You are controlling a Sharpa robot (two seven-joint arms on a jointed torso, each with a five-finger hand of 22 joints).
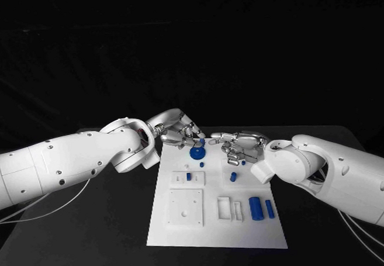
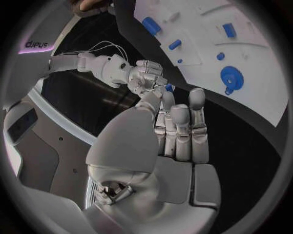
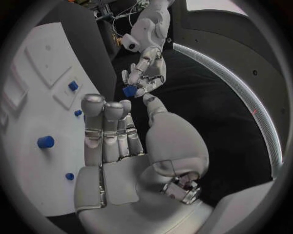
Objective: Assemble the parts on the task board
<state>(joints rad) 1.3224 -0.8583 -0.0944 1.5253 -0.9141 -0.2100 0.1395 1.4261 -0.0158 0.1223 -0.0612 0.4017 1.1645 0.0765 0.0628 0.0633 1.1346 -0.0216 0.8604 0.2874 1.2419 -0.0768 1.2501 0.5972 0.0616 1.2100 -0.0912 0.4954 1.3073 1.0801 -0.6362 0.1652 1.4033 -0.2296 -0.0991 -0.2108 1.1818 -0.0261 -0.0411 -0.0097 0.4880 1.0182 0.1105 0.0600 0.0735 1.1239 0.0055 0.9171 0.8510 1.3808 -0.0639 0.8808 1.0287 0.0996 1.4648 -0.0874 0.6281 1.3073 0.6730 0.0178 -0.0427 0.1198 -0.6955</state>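
Note:
The white task board (image 1: pixel 214 236) lies in the middle of the black table. A round blue disc (image 1: pixel 197 152) sits near its far edge, also seen at the disc (image 2: pixel 231 77). My left hand (image 1: pixel 177 131) hovers over the board's far left corner and pinches a small blue part (image 3: pixel 129 91) at its fingertips; the same part (image 2: pixel 169 87) shows just past my own fingers. My right hand (image 1: pixel 238 147) hangs over the far right of the board, a short gap from the left hand. It holds nothing, and its fingers (image 3: pixel 105 127) are partly curled with the thumb apart.
Two blue cylinders (image 1: pixel 262 208) lie side by side at the board's near right. A blue block (image 1: pixel 189 176) and a blue peg (image 1: pixel 233 177) stand mid-board. White recessed plates (image 1: pixel 185 208) sit at the near left. Black table surrounds the board.

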